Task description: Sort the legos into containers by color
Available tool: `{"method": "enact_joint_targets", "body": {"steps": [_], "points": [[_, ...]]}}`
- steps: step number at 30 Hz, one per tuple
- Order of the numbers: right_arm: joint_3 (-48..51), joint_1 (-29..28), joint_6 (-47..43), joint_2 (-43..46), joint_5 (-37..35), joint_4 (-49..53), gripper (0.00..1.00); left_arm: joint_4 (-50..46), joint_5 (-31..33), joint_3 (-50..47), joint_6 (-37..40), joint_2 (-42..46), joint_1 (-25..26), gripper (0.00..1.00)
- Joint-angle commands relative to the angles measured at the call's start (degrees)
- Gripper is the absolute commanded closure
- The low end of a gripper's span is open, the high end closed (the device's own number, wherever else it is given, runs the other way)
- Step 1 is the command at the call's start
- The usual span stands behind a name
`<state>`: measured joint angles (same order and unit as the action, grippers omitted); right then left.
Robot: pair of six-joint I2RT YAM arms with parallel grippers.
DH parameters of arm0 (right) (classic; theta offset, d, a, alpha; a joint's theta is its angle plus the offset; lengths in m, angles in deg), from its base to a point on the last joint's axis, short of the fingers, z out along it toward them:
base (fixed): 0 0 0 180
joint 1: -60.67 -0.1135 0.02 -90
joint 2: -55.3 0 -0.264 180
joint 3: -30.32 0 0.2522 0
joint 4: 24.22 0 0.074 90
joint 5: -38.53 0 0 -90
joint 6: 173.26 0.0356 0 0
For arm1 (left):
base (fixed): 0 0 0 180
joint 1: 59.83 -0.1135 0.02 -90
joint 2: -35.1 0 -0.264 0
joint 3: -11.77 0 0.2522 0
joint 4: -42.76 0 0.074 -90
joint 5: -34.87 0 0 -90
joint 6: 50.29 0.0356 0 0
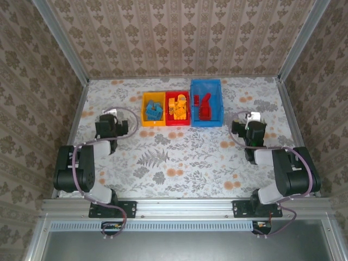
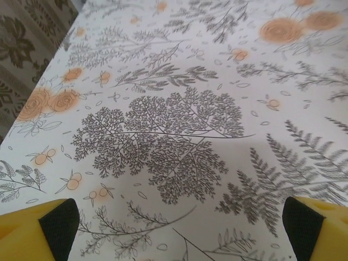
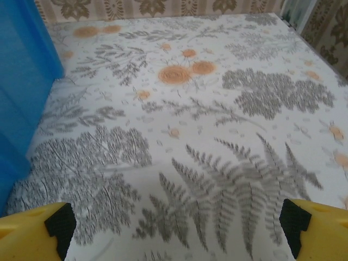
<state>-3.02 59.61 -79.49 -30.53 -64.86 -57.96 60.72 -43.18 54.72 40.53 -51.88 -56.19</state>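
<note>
The tabletop point(image 1: 179, 163) wears a matt printed covering, smooth and dull (paper or cloth, I cannot tell). The blue bin point(image 3: 22, 81) is smooth plastic with a slight sheen, like the yellow bin point(image 1: 153, 124) and red bin point(image 1: 178, 124). The fingers point(image 2: 22, 239) are matt yellow plastic with black pads point(image 2: 60, 225) of duller, finely grained look. The front rail point(image 1: 185, 205) is brushed metal.

At upper centre of the table point(image 1: 190, 157) stands a row (side against side): left bin point(image 1: 143, 111), middle bin point(image 1: 178, 124), right bin point(image 1: 220, 103). Legos point(image 1: 178, 107) lie inside each.
</note>
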Motion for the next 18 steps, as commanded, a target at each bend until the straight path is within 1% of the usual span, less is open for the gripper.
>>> {"method": "enact_joint_targets", "body": {"steps": [1, 2, 3, 5, 6, 7, 18], "points": [[3.12, 0.72, 2.91, -0.7, -0.4, -12.73, 0.01, 18.44, -0.7, -6.84, 0.24, -0.33, -0.68, 0.0], [2.78, 0.46, 2.66, -1.15, -0.62, -12.85, 0.0, 22.56, -0.37, -7.57, 1.11, -2.21, -0.91, 0.0], [1.38, -0.08, 2.44, -1.09, -1.89, -10.14, 0.0, 17.01, -0.84, -6.56, -0.31, -0.64, -1.02, 0.0], [-2.57, -1.16, 0.87, -1.87, -1.59, -3.93, 0.01, 20.06, -0.75, -7.06, 0.3, -1.6, -1.11, 0.0], [-2.95, -2.0, 0.19, -2.07, -2.72, -3.24, 0.0, 17.58, -1.03, -6.63, -0.35, -0.69, -1.17, 0.0], [-2.71, -2.01, 0.1, -1.98, -2.63, -3.63, 0.0, 19.06, -0.88, -6.85, -0.1, -1.12, -1.19, 0.0], [-2.69, -2.02, 0.09, -1.96, -2.48, -3.73, 0.0, 18.49, -1.1, -6.85, -0.23, -0.99, -1.27, 0.0]]}}
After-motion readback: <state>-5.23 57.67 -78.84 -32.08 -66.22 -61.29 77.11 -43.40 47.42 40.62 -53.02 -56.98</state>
